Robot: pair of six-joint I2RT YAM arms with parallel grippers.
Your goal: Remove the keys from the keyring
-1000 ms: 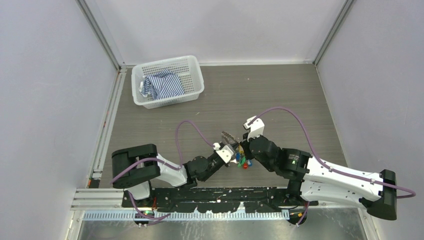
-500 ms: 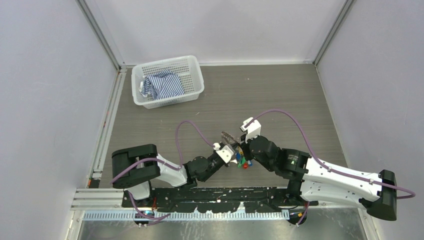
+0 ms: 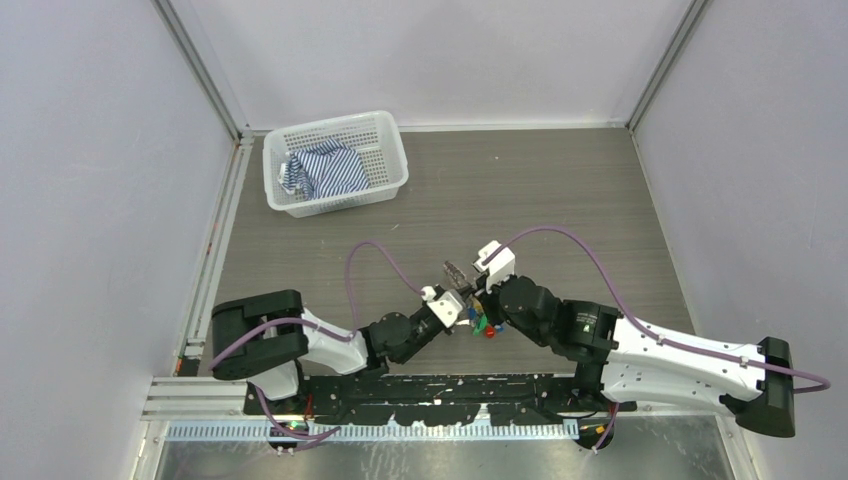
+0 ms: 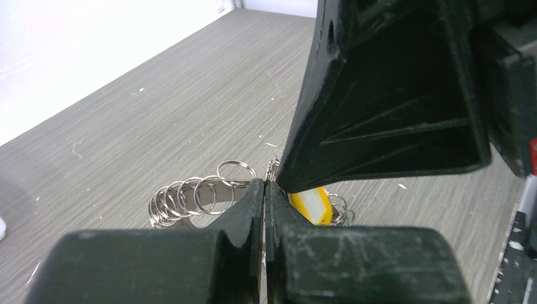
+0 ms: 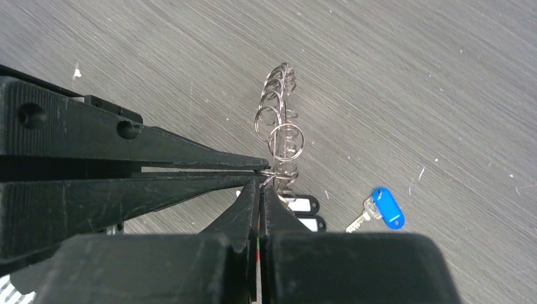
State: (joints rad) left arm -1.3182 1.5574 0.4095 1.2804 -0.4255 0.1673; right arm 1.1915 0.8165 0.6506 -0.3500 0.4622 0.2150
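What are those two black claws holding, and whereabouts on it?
Both the left gripper and the right gripper are shut on the silvery metal keyring, pinching its thin wire where their tips meet.

Bright, even overhead light is washing the grey table (image 3: 560,190), throwing only soft, faint shadows. Close to each wrist lens the black fingers (image 4: 237,215) are blurring out of focus, while the grain beyond their tips is reading sharp. Glints are sparking off the keyring (image 5: 277,130) at the fingertips.
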